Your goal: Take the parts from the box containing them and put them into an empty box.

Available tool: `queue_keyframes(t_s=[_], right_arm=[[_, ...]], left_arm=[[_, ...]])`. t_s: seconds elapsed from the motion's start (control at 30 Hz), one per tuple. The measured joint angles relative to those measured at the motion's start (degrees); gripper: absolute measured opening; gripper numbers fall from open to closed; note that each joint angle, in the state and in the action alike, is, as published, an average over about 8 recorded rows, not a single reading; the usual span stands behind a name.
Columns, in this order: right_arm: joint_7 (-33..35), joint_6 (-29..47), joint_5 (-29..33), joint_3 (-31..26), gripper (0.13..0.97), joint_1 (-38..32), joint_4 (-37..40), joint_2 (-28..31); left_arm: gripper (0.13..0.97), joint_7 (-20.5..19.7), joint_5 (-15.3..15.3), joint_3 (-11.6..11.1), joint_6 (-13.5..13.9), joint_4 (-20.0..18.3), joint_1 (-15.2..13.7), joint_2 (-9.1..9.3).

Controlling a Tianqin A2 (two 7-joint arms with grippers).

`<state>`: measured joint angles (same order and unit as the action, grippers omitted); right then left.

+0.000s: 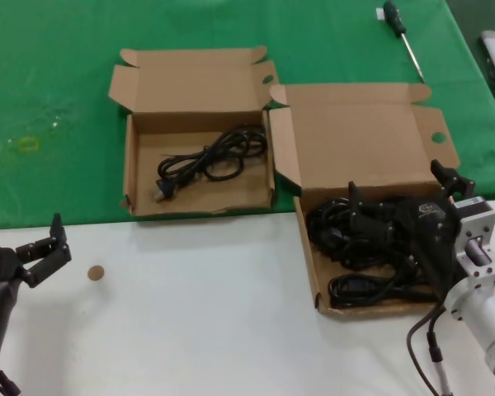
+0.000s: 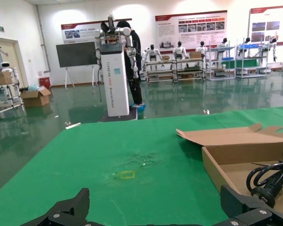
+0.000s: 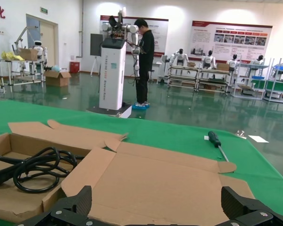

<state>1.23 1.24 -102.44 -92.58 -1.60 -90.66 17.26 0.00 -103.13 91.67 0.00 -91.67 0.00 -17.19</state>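
The right pincer point(image 1: 400, 216) hovers above the box containing the parts point(image 1: 359, 136), its jaws spread wide over the tangled pile of black cords point(image 1: 355, 235), not yet placed to close on one bundle. The left pincer point(image 1: 41, 247) waits spread apart over the white table point(image 1: 198, 322), well clear of both boxes. The other box point(image 1: 194, 82), lying on the green cloth point(image 1: 49, 99), already holds one looped cord point(image 1: 210, 157).
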Motion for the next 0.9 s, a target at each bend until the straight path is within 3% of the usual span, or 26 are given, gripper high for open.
queue_keyframes(t_s=[0.9], right_arm=[[0.0, 0.0, 0.0, 0.0, 0.966, 0.0, 0.0, 0.0]], left_arm=[[0.966, 0.0, 0.0, 0.0, 0.0, 0.0, 0.0, 0.0]])
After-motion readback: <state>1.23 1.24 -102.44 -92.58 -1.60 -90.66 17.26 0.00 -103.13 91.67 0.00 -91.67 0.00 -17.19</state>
